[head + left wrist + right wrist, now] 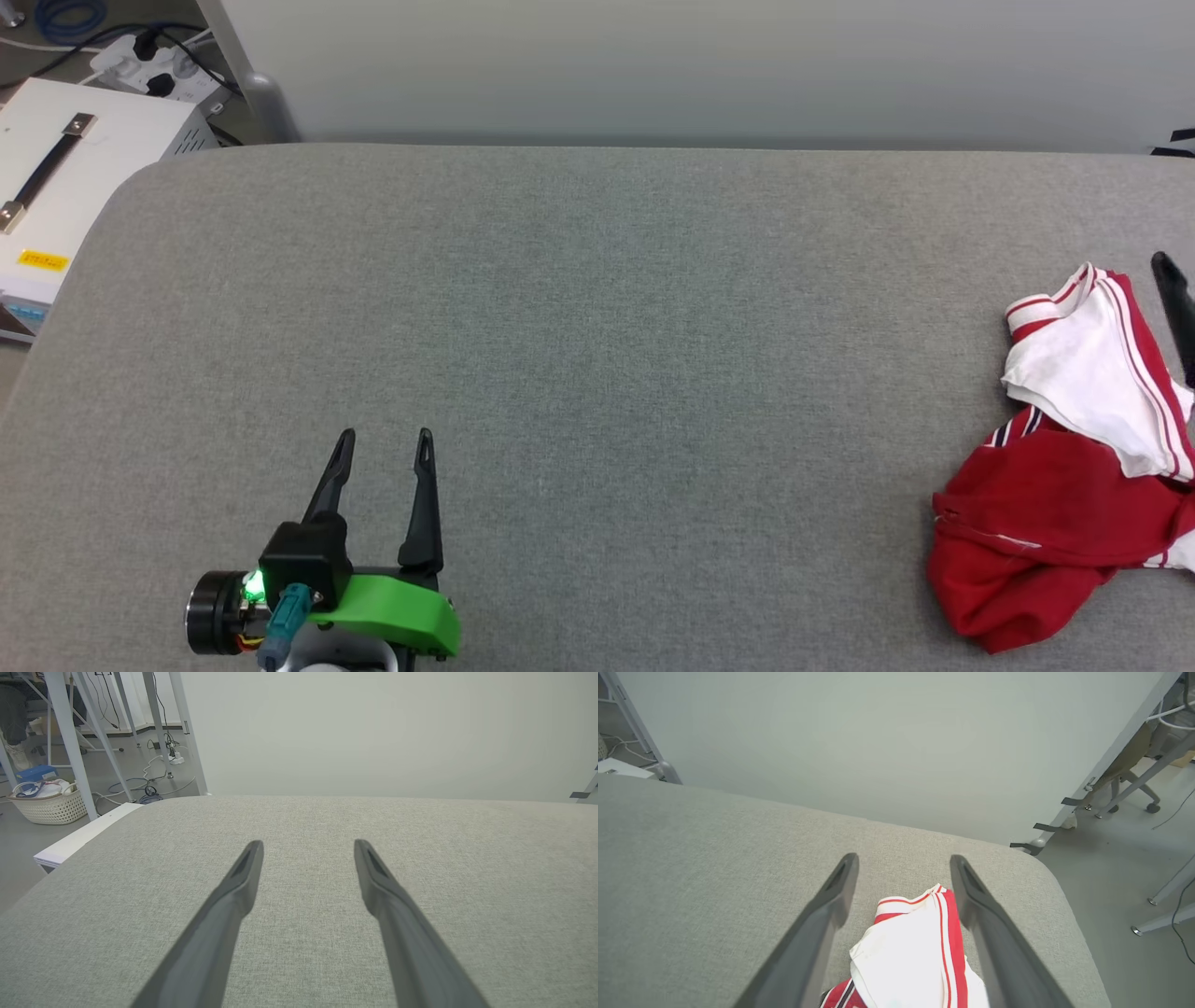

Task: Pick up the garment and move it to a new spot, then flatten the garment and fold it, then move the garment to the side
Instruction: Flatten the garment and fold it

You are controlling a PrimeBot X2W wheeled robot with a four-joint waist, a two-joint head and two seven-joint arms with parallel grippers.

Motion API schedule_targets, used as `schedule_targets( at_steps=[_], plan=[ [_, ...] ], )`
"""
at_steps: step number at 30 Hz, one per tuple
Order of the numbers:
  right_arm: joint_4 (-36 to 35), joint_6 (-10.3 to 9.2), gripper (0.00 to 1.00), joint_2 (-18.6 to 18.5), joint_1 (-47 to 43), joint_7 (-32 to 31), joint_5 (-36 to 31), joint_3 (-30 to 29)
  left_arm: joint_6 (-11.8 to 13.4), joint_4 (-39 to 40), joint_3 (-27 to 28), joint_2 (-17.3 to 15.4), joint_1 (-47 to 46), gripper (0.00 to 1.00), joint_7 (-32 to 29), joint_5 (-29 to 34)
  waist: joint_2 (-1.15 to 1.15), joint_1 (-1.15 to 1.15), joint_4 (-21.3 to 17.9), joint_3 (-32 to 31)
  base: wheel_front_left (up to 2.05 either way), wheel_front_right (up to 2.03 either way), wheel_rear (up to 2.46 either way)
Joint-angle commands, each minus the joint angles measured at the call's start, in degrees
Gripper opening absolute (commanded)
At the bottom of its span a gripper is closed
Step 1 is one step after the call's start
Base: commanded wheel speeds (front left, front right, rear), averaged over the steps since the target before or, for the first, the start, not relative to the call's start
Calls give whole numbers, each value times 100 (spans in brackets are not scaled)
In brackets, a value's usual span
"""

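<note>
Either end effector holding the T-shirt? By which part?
Nothing held: left end effector open over bare table; right end effector open over the T-shirt at its white sleeve, no pinch.

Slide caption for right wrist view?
Right gripper open, bunched red-and-white garment showing between its fingers on the grey table.

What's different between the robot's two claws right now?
The left gripper hangs over bare grey tabletop; the right gripper hangs over the crumpled garment, fingers either side of its white sleeve. The left gripper is at the tabletop's near left; the right gripper at its right end. Both are open, holding nothing.
</note>
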State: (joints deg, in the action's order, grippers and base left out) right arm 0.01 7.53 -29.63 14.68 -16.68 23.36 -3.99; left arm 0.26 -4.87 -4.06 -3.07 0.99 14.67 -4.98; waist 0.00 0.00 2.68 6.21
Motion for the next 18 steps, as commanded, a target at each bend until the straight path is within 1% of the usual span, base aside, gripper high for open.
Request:
schedule_targets(
  at_steps=[1, 3, 6, 8, 10, 14, 18],
  plan=[
    [-90, -4, 100, -127, 136, -312, 89, 179, -15, 25, -17, 19, -83, 100, 33, 30, 0, 0, 46, 98, 0, 0, 0],
    [-144, -4, 100, -335, 248, -811, 205, 466, -13, 35, -36, 19, -131, 100, 33, 15, 0, 0, 86, 191, 0, 0, 0],
    [-21, -4, 100, -629, 434, -1564, 451, 896, -5, 50, -67, 19, -211, 100, 33, -20, 0, 0, 155, 362, 0, 0, 0],
    [144, -4, 100, -742, 571, -1982, 601, 1128, 6, 60, -85, 19, -268, 100, 33, -41, 0, 0, 196, 490, 0, 0, 0],
    [320, -4, 100, -813, 736, -2269, 685, 1322, 12, 71, -113, 19, -338, 100, 33, -62, 0, 0, 247, 633, 0, 0, 0],
    [851, -4, 100, -861, 1035, -2566, 710, 1633, 23, 90, -175, 19, -513, 100, 33, -102, 0, 0, 370, 926, 0, 0, 0],
    [1536, -4, 100, -832, 1280, -2565, 637, 1853, 36, 106, -227, 19, -680, 100, 33, -139, 0, 0, 504, 1174, 0, 0, 0]
  ],
)
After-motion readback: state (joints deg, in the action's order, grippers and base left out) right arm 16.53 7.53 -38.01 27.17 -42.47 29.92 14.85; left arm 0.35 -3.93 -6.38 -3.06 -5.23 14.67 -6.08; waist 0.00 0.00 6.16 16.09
